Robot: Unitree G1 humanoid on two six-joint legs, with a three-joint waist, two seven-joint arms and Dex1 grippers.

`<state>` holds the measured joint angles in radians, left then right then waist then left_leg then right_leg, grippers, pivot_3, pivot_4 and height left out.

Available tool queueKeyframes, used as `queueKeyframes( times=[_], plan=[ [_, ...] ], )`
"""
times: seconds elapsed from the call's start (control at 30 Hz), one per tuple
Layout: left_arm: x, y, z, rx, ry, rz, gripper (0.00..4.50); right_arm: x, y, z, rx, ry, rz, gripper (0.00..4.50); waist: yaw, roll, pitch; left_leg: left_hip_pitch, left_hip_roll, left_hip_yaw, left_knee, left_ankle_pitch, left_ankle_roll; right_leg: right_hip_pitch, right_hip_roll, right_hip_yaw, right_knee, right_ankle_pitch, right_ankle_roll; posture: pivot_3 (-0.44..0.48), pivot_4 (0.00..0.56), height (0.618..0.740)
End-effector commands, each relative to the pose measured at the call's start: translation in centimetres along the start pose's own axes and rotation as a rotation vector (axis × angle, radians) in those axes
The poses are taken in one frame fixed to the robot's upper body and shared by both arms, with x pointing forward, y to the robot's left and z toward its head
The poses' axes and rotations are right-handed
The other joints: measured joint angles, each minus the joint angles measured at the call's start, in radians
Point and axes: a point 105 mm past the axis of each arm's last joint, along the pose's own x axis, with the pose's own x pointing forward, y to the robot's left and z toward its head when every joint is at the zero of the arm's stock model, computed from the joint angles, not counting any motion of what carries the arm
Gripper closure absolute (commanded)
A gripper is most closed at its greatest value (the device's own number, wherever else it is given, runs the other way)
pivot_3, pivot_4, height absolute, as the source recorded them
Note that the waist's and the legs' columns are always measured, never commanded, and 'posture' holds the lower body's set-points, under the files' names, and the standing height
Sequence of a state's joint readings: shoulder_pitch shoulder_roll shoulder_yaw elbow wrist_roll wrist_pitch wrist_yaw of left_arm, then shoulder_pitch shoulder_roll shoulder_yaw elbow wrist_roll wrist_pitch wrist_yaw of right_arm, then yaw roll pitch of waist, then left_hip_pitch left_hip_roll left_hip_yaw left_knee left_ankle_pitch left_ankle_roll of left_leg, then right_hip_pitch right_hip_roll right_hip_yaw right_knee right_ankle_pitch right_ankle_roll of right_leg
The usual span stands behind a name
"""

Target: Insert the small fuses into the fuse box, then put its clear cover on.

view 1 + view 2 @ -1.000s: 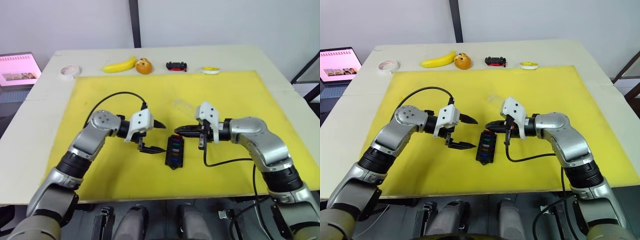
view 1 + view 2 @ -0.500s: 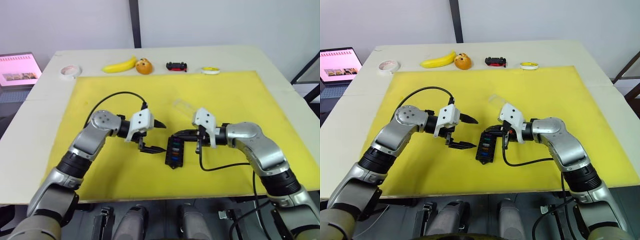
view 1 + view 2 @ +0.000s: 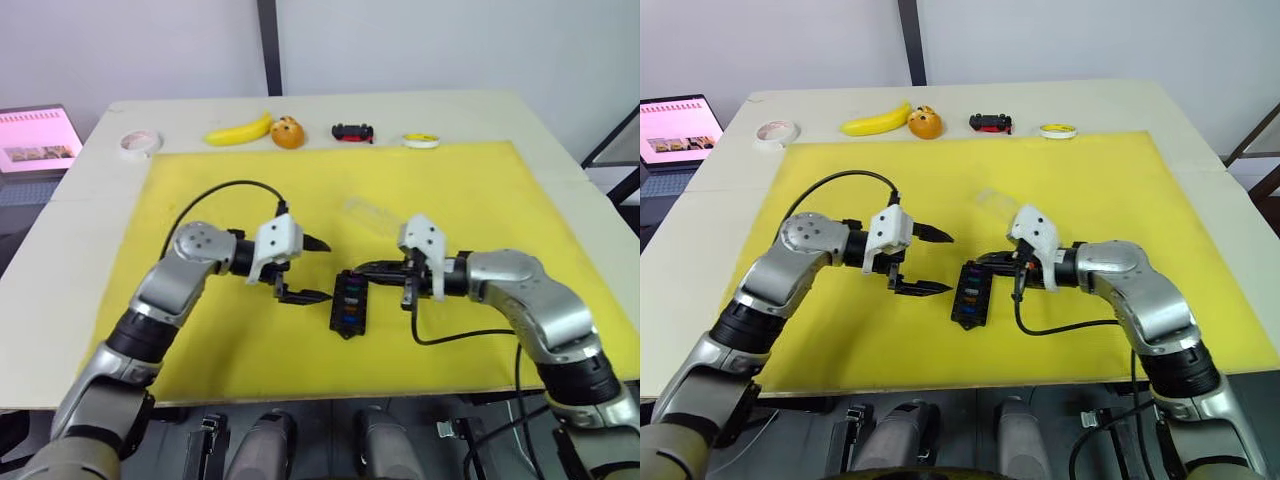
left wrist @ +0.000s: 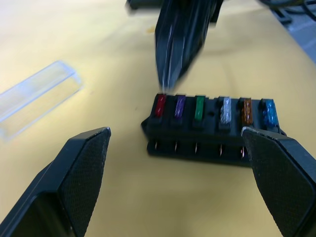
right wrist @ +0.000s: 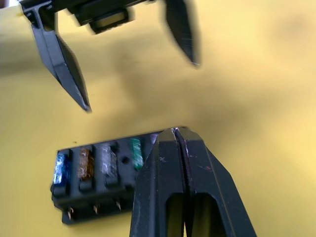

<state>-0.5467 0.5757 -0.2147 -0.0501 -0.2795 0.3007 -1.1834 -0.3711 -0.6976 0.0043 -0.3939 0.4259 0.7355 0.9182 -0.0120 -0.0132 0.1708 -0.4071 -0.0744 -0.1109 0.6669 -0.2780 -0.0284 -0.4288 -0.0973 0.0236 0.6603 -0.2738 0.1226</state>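
Six small fuses (image 4: pixel 212 109) sit in the fuse box (image 3: pixel 349 303), right gripper (image 3: pixel 357 270) closed empty pressing the red one, left gripper (image 3: pixel 318 269) wide open; clear cover (image 4: pixel 37 97) fitting seemingly next.

six fuses (image 4: pixel 199 108), one fuse box (image 4: pixel 212 143), one clear cover (image 4: pixel 37 98)

Yellow mat (image 3: pixel 200 340) on white table (image 3: pixel 60 260)

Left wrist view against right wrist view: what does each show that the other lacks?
Left wrist alone: the clear cover lying on the yellow mat, and the red fuse. Right wrist alone: the open left gripper from the front. Both: the fuse box with purple, green, grey, brown and blue fuses seated, and the shut right gripper at its red end.
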Motion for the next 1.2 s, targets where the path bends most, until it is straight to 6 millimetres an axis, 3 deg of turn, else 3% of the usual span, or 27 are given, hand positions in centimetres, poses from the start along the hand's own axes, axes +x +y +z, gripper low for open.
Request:
queueKeyframes(
  times=[0.03,0.1,0.2,0.33,0.43,0.57,0.7,0.83,0.97,1.2],
  plan=[
    [-2.2,0.3,0.7,-0.015,-0.035,0.095,0.0,-2.6,-0.3,1.5,-0.034,-0.041,-0.095,4.48,0.001,0.0,0.0,0.0,0.0,0.0,0.0,0.0,0.0,0.0,0.0,0.0,0.0,0.0,0.0,0.0,0.15,0.74],
    [-3.1,0.2,0.5,-0.045,-0.039,0.122,0.0,-3.6,-0.4,1.3,-0.025,-0.035,-0.131,4.48,0.002,0.0,0.0,0.0,0.0,0.0,0.0,-0.001,0.002,0.0,0.0,0.0,0.0,0.0,0.0,0.0,0.15,0.74],
    [-5.4,-0.3,0.1,-0.13,-0.049,0.192,0.0,-6.2,-0.9,0.8,0.012,-0.018,-0.24,3.62,0.003,0.0,0.0,0.0,0.0,0.0,0.0,-0.002,0.003,0.0,0.0,0.0,0.001,0.0,0.0,0.0,0.15,0.74],
    [-7.4,-1.2,-0.4,-0.187,-0.041,0.244,0.0,-8.6,-1.2,-0.1,0.053,0.009,-0.352,1.61,0.003,0.0,0.0,0.0,0.0,0.0,0.0,-0.002,0.003,0.0,0.0,0.001,0.0,0.0,0.0,0.0,0.15,0.74],
    [-7.8,-1.1,-0.2,-0.194,-0.049,0.264,0.0,-8.6,-1.4,-0.4,0.076,0.008,-0.382,0.08,0.005,0.0,0.0,0.001,0.0,0.0,0.0,-0.002,0.004,0.002,0.0,0.0,0.0,0.0,0.0,0.0,0.15,0.74],
    [-7.0,-0.5,0.7,-0.16,-0.074,0.254,0.0,-6.9,-2.2,-0.1,0.076,-0.008,-0.39,0.03,0.003,0.0,0.0,0.002,0.0,0.0,0.0,-0.002,0.004,0.003,0.0,0.0,0.0,0.0,0.0,0.0,0.15,0.74],
    [-6.0,0.7,1.9,-0.131,-0.119,0.252,0.0,-4.0,-4.0,0.4,0.091,-0.034,-0.396,0.03,0.0,0.0,0.0,0.003,0.0,0.001,0.0,-0.002,0.003,0.003,0.0,0.0,0.0,0.0,0.0,0.0,0.15,0.74],
    [-4.9,0.9,2.5,-0.104,-0.138,0.24,0.0,0.0,-7.2,0.4,0.105,-0.002,-0.437,0.03,-0.005,0.0,0.0,0.003,0.0,0.001,-0.001,0.0,0.0,0.002,0.0,0.001,0.0,0.0,0.0,0.0,0.15,0.74],
    [-4.6,1.1,2.6,-0.098,-0.145,0.252,0.0,2.9,-8.6,0.5,0.104,0.008,-0.421,0.03,-0.006,0.0,0.0,0.002,0.0,0.002,-0.002,0.001,-0.001,0.0,0.0,0.001,0.001,0.0,0.0,0.0,0.15,0.74],
    [-4.3,1.2,2.9,-0.096,-0.158,0.277,0.0,5.4,-9.7,0.0,0.113,0.037,-0.396,0.03,-0.002,0.0,0.0,0.001,0.0,0.001,-0.001,0.001,-0.002,0.0,0.0,0.001,0.0,0.0,0.0,0.0,0.15,0.74]
  ],
)
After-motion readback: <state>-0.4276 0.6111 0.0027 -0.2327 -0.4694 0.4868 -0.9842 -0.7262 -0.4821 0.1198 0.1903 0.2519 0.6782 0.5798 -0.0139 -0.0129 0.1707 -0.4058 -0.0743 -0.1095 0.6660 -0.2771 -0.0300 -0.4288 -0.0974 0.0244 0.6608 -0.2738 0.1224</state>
